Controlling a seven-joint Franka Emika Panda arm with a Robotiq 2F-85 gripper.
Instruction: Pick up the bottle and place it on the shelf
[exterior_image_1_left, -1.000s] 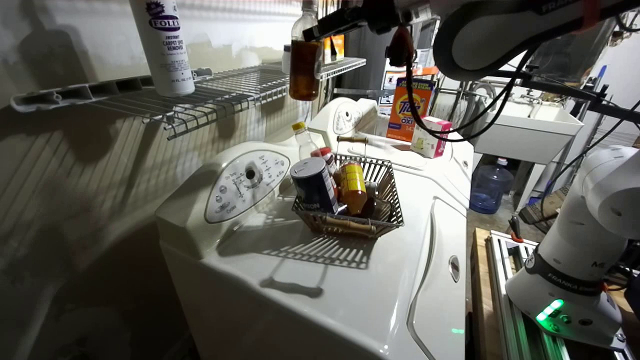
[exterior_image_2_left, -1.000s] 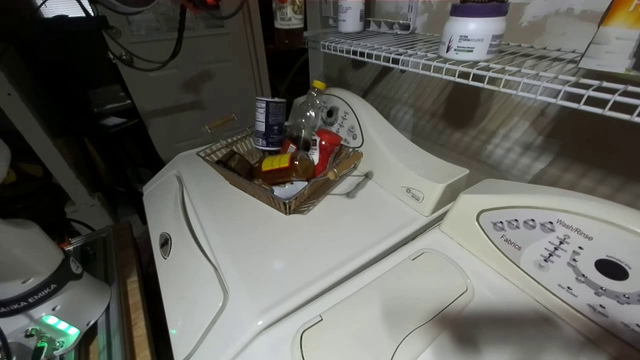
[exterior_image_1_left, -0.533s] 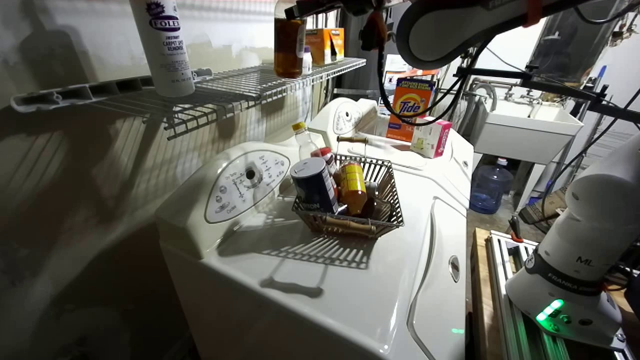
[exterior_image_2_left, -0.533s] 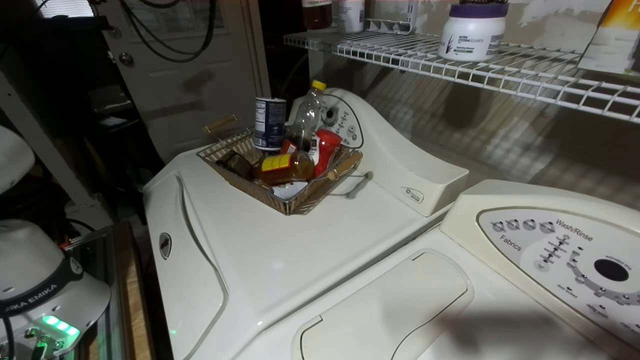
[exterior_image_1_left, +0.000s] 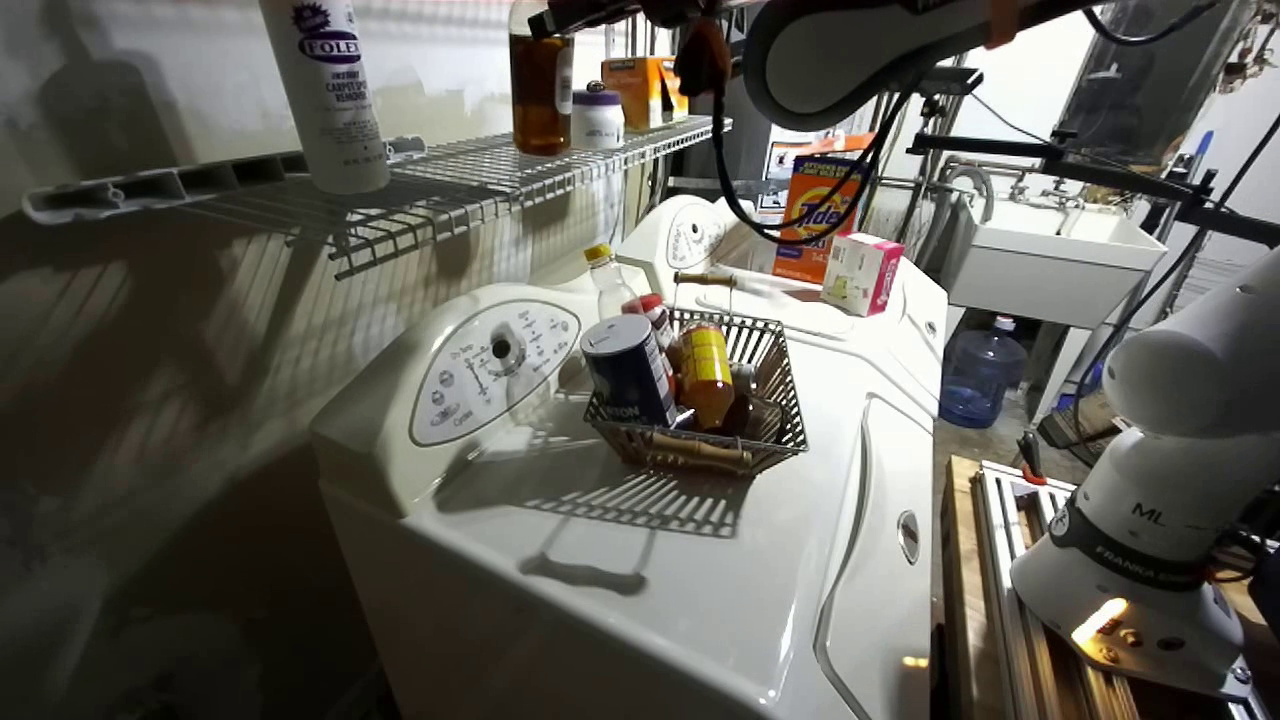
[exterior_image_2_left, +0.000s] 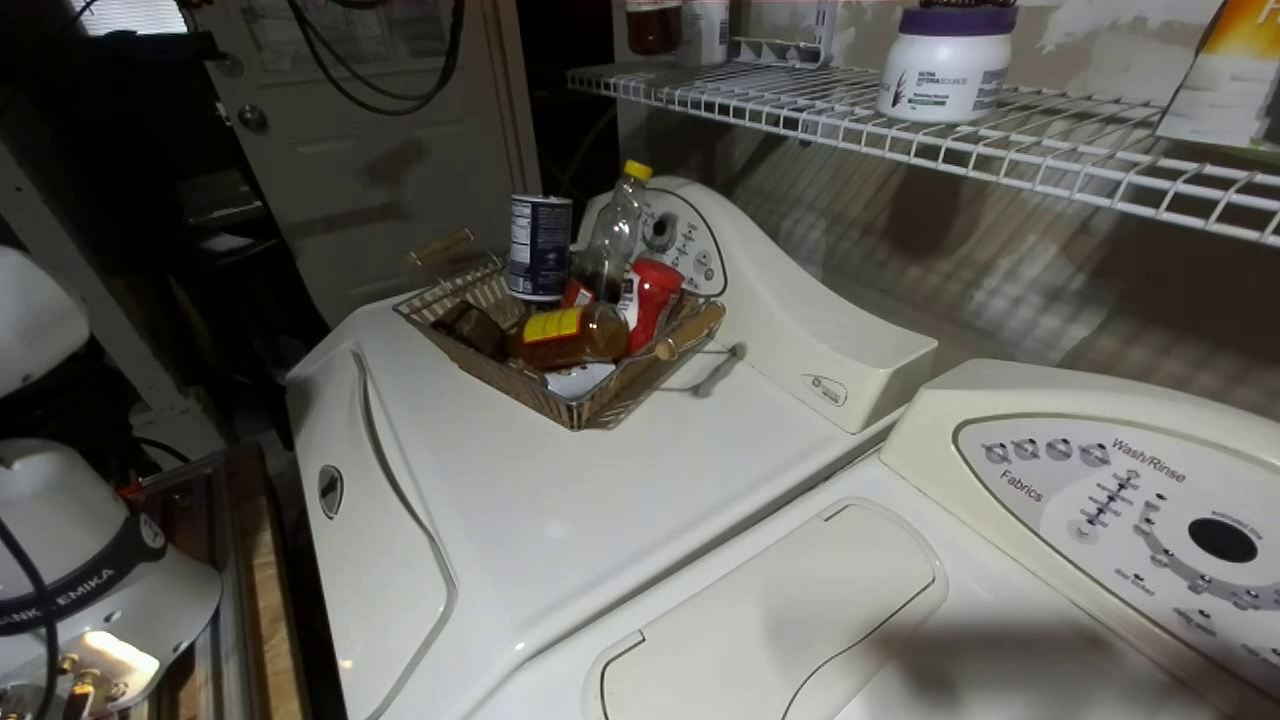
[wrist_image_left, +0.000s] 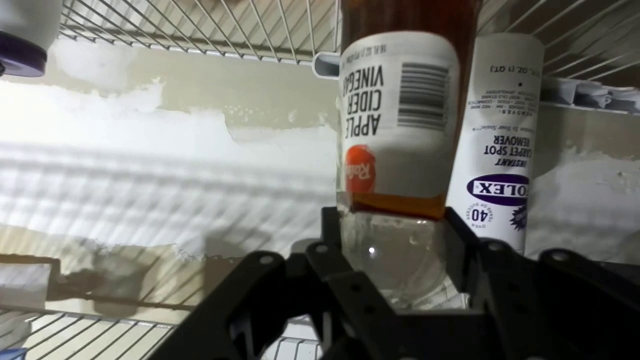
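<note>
Going left to right along the long white wire-rack shelf (exterior_image_1_left: 470, 185) in an exterior view, a tall white bottle with a dark purple label (exterior_image_1_left: 335, 115) stands near the shelf's left end. Further right at the shelf is the task's thing, a clear bottle of amber-brown liquid (exterior_image_1_left: 538, 95) with a white label, roughly upright, its base seemingly just above the shelf, though contact cannot be ruled out. The black fingers (wrist_image_left: 458, 245) clamp it from both sides, gripping the clear upper part about where the liquid ends. It will probably feel heavy for its size, since liquid fills most of it, with the weight low beneath the grip, so a hurried move over the shelf could set it swinging or sloshing. The wall looks hard and smooth, glass or stiff plastic, which cannot be told; it should not give under a squeeze, yet could slip, and a knock on the shelf might crack it. The high hold suits lowering, as it leaves the base free; the straight labelled body would likely resist twisting better. The base should span several rods before release. Rightmost on the shelf come a white jar with a purple lid (exterior_image_1_left: 598, 122) and an orange cardboard box (exterior_image_1_left: 628, 82).
</note>
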